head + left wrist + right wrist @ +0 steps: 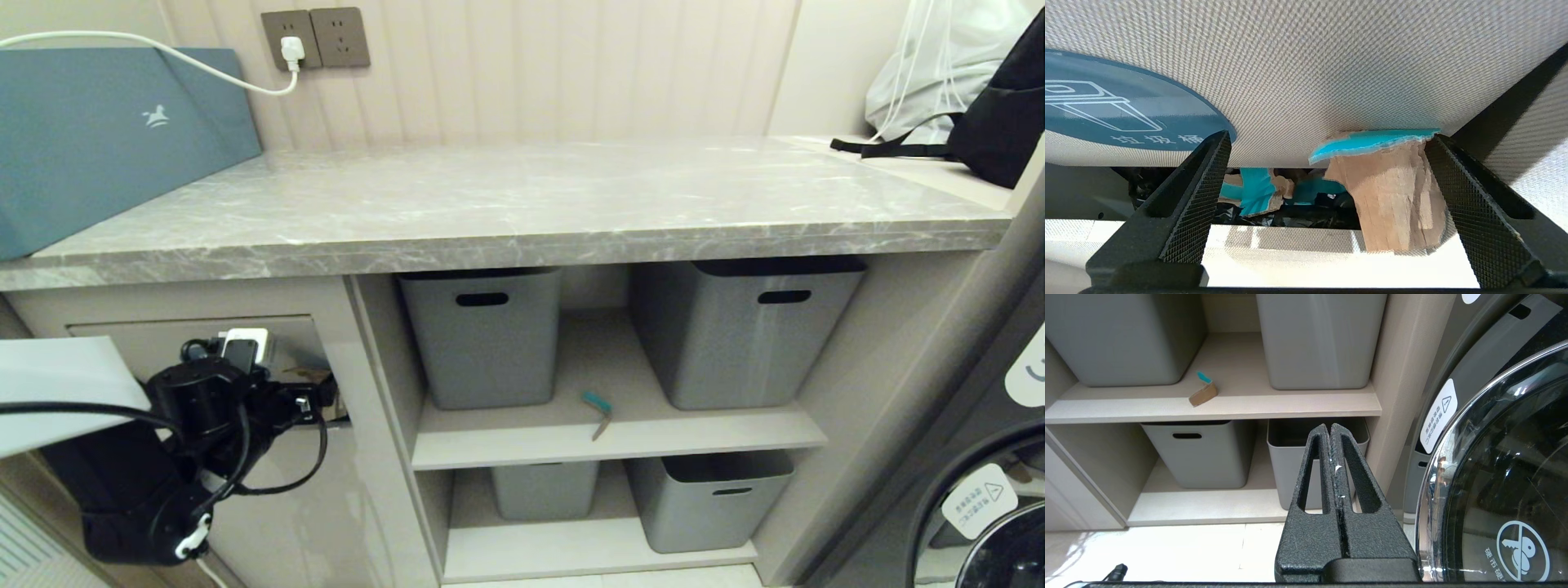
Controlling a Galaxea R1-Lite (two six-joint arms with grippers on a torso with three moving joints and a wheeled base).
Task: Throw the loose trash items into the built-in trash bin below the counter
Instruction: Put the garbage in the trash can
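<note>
The left gripper (1327,204) is being held at the flap of the built-in trash bin (163,339), low at the left under the counter (506,204). Its two black fingers (1196,196), wedge-shaped and cross-hatched, are being kept spread wide, with nothing pinched between them. A torn tan cardboard scrap (1396,196) with a ragged teal edge is being seen leaning against the inner face of one finger, its top touching the woven beige flap (1331,61). On that flap a blue oval sticker (1126,110) with a white bin outline is being cut off by the frame edge. Through the slot behind, more tan and teal scraps (1255,190) are being seen lying on crumpled black liner; how many cannot be counted.

The right gripper (1331,428) is being held well apart from the bin, before the shelves, its two textured black fingers pressed together on nothing.

Further off, one folded brown strip with a teal end (598,412) is being left lying on the upper shelf (620,441), between two grey tubs (482,335). Four smooth grey plastic tubs are being counted in all, two per shelf, the lower left one partly hidden. The round glass door of a washing machine (988,506) is being cut off at the right. The grey marble-look slab with white veining is lying furthest, with a teal box (106,139) at its left end.
</note>
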